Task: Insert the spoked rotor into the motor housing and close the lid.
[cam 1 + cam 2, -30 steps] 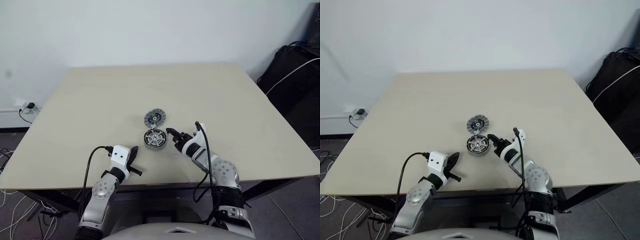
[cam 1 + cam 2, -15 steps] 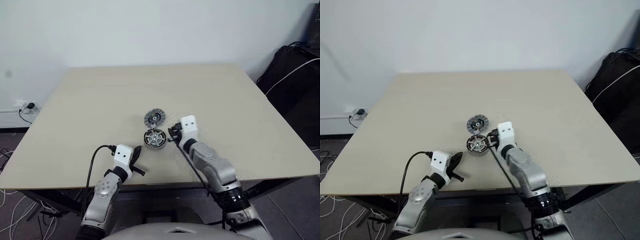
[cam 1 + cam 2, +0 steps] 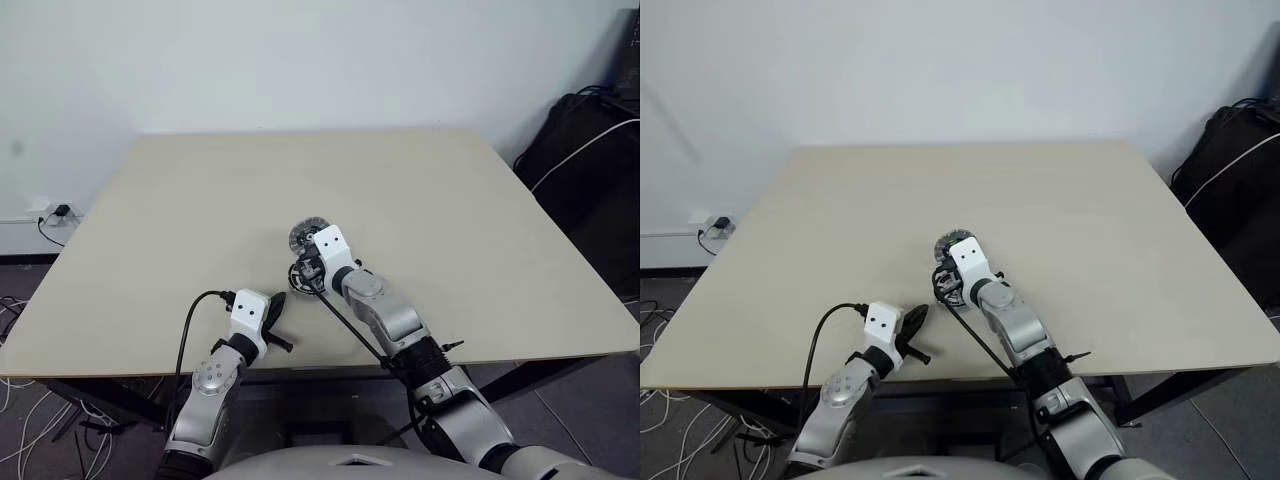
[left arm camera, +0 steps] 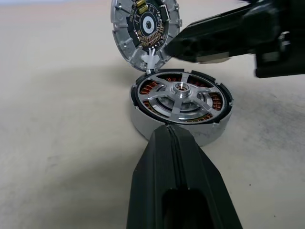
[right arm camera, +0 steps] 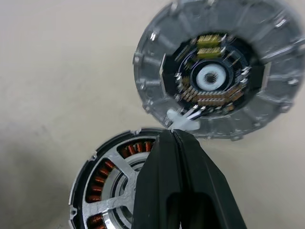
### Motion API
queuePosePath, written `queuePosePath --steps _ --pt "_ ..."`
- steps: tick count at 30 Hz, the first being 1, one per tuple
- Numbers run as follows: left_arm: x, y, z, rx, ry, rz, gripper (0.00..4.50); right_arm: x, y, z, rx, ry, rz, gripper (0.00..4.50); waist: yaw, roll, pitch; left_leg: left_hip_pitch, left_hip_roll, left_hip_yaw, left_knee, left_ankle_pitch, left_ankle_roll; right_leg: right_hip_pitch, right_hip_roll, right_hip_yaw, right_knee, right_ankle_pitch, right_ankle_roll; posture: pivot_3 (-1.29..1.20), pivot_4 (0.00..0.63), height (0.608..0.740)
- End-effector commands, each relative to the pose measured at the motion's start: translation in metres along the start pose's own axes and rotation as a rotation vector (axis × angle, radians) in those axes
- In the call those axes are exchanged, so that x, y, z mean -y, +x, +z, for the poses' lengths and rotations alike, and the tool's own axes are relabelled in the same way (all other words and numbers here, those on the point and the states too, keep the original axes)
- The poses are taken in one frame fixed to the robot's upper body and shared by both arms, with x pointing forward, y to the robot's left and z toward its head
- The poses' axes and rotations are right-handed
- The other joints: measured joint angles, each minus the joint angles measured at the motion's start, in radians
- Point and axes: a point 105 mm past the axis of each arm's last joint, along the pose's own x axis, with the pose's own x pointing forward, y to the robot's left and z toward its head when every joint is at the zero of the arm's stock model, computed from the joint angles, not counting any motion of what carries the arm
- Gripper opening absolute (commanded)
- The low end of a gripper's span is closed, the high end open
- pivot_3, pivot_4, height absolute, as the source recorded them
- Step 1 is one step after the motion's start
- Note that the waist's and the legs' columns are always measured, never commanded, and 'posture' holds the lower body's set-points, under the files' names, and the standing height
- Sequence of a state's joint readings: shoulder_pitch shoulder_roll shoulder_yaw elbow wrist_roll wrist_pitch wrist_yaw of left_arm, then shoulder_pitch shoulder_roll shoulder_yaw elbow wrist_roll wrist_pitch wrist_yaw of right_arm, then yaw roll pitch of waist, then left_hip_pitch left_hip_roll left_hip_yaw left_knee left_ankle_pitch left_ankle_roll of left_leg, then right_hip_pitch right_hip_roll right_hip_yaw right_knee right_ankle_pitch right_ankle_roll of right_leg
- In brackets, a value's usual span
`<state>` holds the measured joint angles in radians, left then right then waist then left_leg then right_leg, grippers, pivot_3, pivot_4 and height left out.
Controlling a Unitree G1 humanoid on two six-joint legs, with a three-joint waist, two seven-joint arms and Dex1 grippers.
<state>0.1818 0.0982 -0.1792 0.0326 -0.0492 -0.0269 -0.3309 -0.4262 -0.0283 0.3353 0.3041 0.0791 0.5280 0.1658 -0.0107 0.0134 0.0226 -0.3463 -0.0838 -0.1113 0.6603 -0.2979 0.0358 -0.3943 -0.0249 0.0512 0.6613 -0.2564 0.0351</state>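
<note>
Black jaws of the left gripper (image 4: 177, 138) are pressed fully together and grip nothing; this gripper sits at the near tabletop (image 3: 150, 230) edge, pointing at the motor housing (image 4: 143, 121) and apart from it.

Position of the task parts:
- The motor housing rests flat on the tabletop, near the middle of its near half.
- The spoked rotor (image 4: 181, 98) is already seated inside the housing: its silver spokes and hub lie over the ring of copper windings, with its dark rim just inside the grey wall.
- The lid (image 4: 145, 26) stands just beyond the housing, tilted up on its near edge, its ribbed face with the dark centre and circuit parts turned toward the housing. A small white connector joins the lid's lower edge to the housing rim.

Jaws of the right gripper (image 5: 172, 138) are likewise fully closed and empty. Their tip hangs over the far rim of the housing, at the junction with the lid.

Judgement: insertion appears complete; closing the lid remains.

Risks from here:
- A push on the lid away from the housing would strain the white connector.
- A push off-centre could drop the lid crooked, leaving it misaligned on the rim.
- Downward contact on the housing rim could slide the housing across the smooth tabletop.
</note>
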Motion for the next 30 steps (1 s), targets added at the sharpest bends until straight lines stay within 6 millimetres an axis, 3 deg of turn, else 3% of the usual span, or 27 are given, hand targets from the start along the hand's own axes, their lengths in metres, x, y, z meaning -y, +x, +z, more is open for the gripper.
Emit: queuePosePath --steps 1,4,6,11,15,18,23,30 --pt "-0.001 0.001 0.011 0.047 0.007 0.011 0.0 -0.004 0.003 -0.001 -0.019 -0.002 0.031 0.04 0.0 0.0 0.0 0.0 0.0 0.0 0.0 0.0 0.0 0.0 0.0 0.0 0.0 0.0 0.0 0.0 0.0 0.74" --pt "-0.001 0.001 0.01 0.046 0.003 0.016 0.0 -0.007 0.004 -0.02 -0.111 -0.013 0.05 0.04 0.0 0.0 -0.001 0.001 0.0 0.0 0.0 0.0 0.0 0.0 0.0 0.0 0.0 0.0 0.0 0.0 0.0 0.74" --pt "-0.001 0.001 0.01 0.045 0.002 0.017 0.0 -0.007 0.004 -0.02 -0.11 -0.008 0.048 0.04 0.0 0.0 -0.002 0.002 0.0 0.0 0.0 0.0 0.0 0.001 0.0 0.0 0.0 0.0 0.0 0.0 0.0 0.74" --pt "-0.001 0.002 0.01 0.046 0.0 0.015 0.0 0.002 -0.001 0.007 -0.004 -0.037 0.037 0.04 0.0 0.0 -0.003 0.003 0.0 0.0 0.0 0.0 0.0 0.002 0.0 0.0 0.001 0.0 0.0 0.0 0.0 0.74" --pt "0.0 0.003 0.009 0.047 -0.001 0.009 0.0 0.006 -0.014 0.03 0.05 -0.228 0.116 0.04 0.0 0.0 -0.003 0.002 -0.001 0.0 0.001 0.0 0.0 0.002 -0.001 0.0 0.0 0.0 0.0 0.0 0.0 0.74" --pt "0.001 0.004 0.008 0.046 -0.004 0.004 0.0 0.002 -0.027 0.037 0.017 -0.423 0.239 0.6 -0.001 0.0 -0.002 0.001 -0.001 0.0 0.0 0.0 0.001 0.002 -0.001 0.0 0.0 0.0 0.0 0.0 0.0 0.74" --pt "0.002 0.006 0.008 0.046 -0.01 0.0 0.0 -0.003 -0.044 0.029 -0.111 -0.691 0.413 2.21 0.0 -0.001 -0.002 0.001 0.0 -0.001 0.0 0.0 0.0 0.001 -0.001 -0.001 0.0 0.0 0.0 0.0 0.0 0.74" --pt "0.003 0.007 0.007 0.05 -0.018 0.008 0.0 0.0 -0.044 0.028 -0.215 -0.873 0.5 2.21 0.004 -0.002 -0.001 0.0 -0.001 -0.002 0.001 0.0 0.0 0.002 -0.001 -0.003 -0.001 0.0 0.0 0.0 0.0 0.74"
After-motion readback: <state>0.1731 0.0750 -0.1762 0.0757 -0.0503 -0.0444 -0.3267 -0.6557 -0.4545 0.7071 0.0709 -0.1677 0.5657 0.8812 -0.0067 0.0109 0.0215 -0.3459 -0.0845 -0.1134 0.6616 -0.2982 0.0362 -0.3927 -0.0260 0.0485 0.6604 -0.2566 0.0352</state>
